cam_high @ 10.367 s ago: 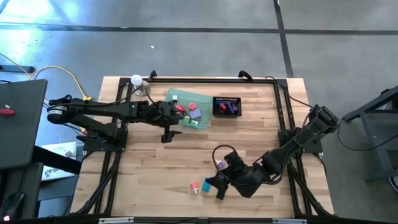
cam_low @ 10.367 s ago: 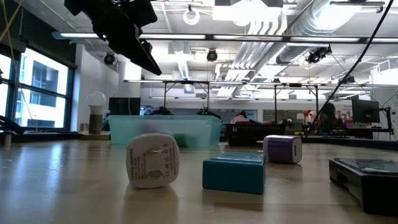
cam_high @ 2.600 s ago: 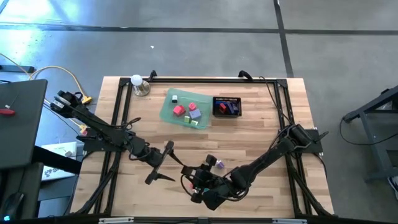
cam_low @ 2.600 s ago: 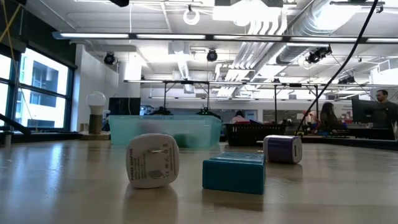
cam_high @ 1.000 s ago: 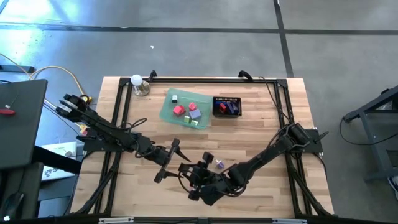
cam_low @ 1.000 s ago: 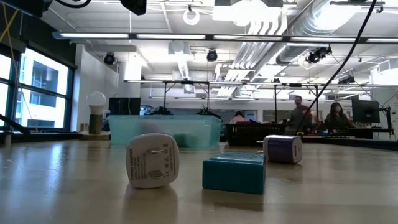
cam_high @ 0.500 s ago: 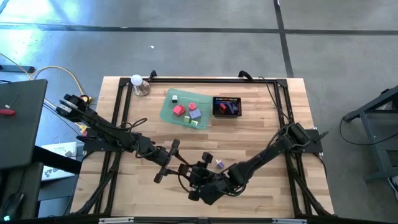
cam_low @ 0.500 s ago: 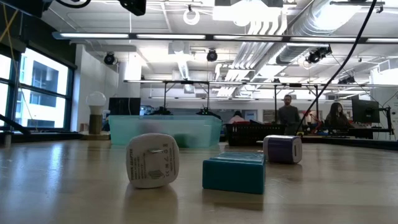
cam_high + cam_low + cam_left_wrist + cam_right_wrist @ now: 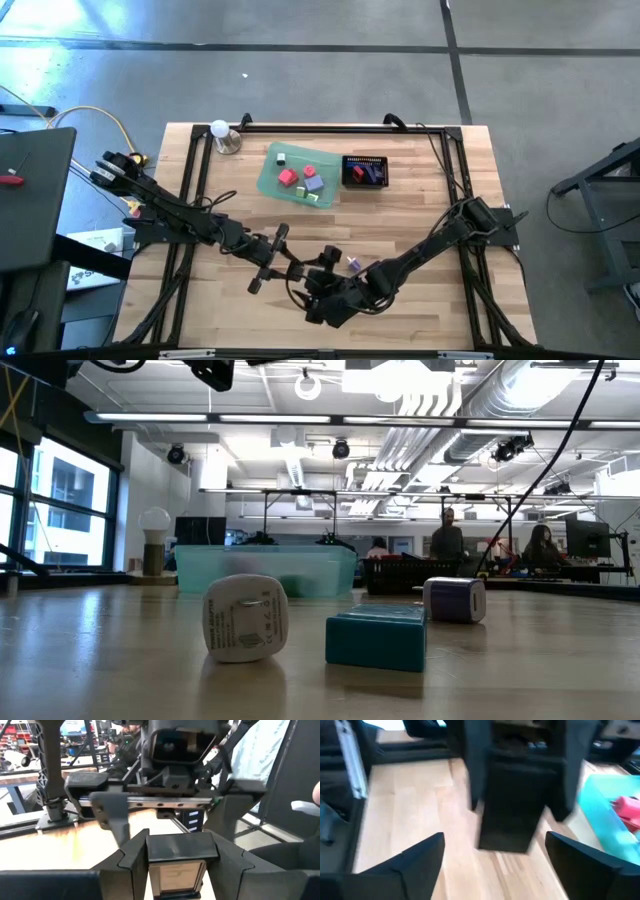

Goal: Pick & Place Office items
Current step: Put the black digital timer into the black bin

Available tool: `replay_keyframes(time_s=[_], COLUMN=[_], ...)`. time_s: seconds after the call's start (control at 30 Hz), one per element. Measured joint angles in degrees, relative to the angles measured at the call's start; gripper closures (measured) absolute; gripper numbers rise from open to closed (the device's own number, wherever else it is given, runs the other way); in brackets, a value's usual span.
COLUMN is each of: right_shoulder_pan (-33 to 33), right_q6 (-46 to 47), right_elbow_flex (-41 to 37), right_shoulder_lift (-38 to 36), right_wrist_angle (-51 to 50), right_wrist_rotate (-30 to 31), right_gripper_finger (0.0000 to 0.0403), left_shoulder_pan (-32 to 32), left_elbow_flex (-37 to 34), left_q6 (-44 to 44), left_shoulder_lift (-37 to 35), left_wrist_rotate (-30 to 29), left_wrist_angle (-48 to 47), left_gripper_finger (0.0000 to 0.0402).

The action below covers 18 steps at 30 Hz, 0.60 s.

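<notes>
A black block (image 9: 182,851), one of the office items, hangs above the table's near middle, with my left gripper (image 9: 182,855) (image 9: 288,262) shut on it. Facing it, my right gripper (image 9: 494,840) (image 9: 312,272) is open, and its fingers stand apart on either side of the block (image 9: 512,807). A purple and white block (image 9: 352,263) rests on the wood beside my right arm. In the low view a white plug-like piece (image 9: 245,618), a teal block (image 9: 376,637) and the purple block (image 9: 455,600) rest on the table. My left gripper pinches the black block's two opposite sides (image 9: 151,865) between its two fingers. The fingers come level from the table's left. The block is lifted clear of the table and sticks out toward my right gripper.
At the back middle stands a translucent green tray (image 9: 270,178) that holds red, purple, black and green pieces, with a black mesh basket (image 9: 364,171) to its right. A lamp with a white bulb (image 9: 220,131) is at the far left corner. People stand in the room beyond.
My left gripper's fingers have shut on the black block, and my right gripper's fingers have spread apart and let it go. Both arms have shifted place. The block stays in the air between them.
</notes>
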Motion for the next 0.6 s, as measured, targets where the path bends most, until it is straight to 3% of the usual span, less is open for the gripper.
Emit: replay_keyframes(time_s=[0.17, 0.43, 0.6], right_shoulder_pan=[1.33, 6.23, 9.55], right_q6=[5.13, 16.54, 27.68], right_elbow_flex=[0.0, 0.0, -0.01], right_shoulder_lift=[-0.68, -3.43, -4.38], right_wrist_angle=[-6.44, -16.76, -25.88], right_wrist_rotate=[4.78, 15.31, 18.3], right_gripper_finger=[0.0047, 0.0043, 0.0044], left_shoulder_pan=[0.0, 1.85, 5.42], left_elbow_flex=[0.0, 1.03, 7.08], left_q6=[-5.67, -8.19, -7.44], left_shoulder_lift=[-0.02, -0.04, -0.07], left_wrist_rotate=[0.2, 0.38, 3.23], left_wrist_angle=[-1.12, -4.05, -18.27], left_gripper_finger=[0.0254, 0.0254, 0.0254])
